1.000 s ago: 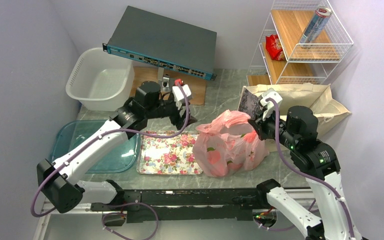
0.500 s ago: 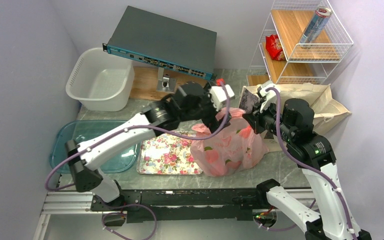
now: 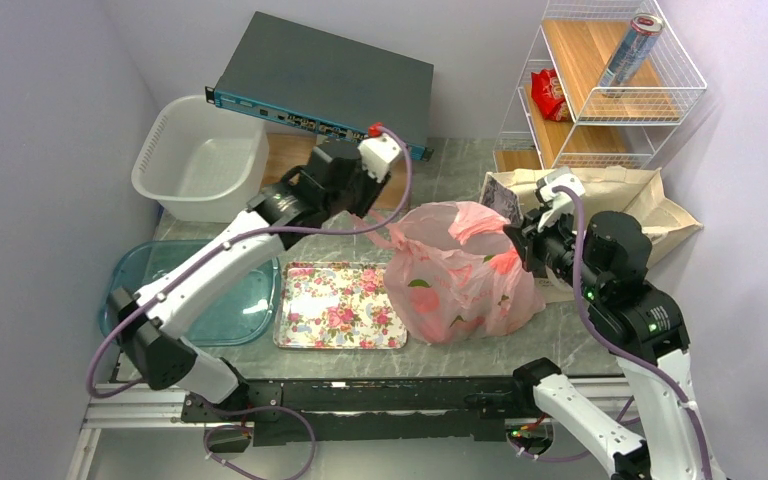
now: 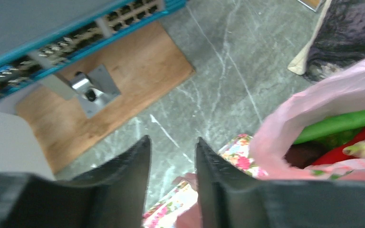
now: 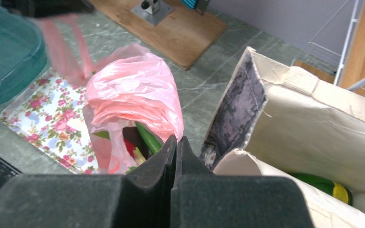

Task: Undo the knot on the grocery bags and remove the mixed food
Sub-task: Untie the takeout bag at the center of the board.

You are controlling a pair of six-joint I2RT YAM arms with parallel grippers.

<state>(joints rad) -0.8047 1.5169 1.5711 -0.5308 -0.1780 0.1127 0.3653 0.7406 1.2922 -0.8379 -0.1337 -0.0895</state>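
Note:
The pink plastic bag (image 3: 460, 275) stands right of centre, its mouth gaping. Inside it I see a green pepper (image 5: 147, 137) and something red (image 5: 129, 147). My right gripper (image 5: 177, 138) is shut on the bag's right rim. Two pink handle strands rise from a small bunched spot (image 5: 82, 76) toward my left gripper (image 3: 358, 205). I cannot tell whether that spot is the knot. In the left wrist view my left gripper (image 4: 172, 140) has its jaws apart, a pink strand (image 4: 188, 181) lying against the right finger. The beige tote (image 3: 600, 195) stands behind, with a green bottle (image 5: 321, 185) in it.
A floral tray (image 3: 340, 305) lies left of the bag, a teal lid (image 3: 160, 290) further left. A white basket (image 3: 200, 160) and a network switch (image 3: 325, 80) on a wooden board (image 3: 290, 165) stand at the back. The wire rack (image 3: 610, 120) holds a can (image 3: 632, 50) and a red packet (image 3: 548, 93).
My left gripper reached the bag's top, then drew back left and away with a pink strand stretched after it, its jaws narrowing. My right gripper stayed shut on the rim and shifted slightly right.

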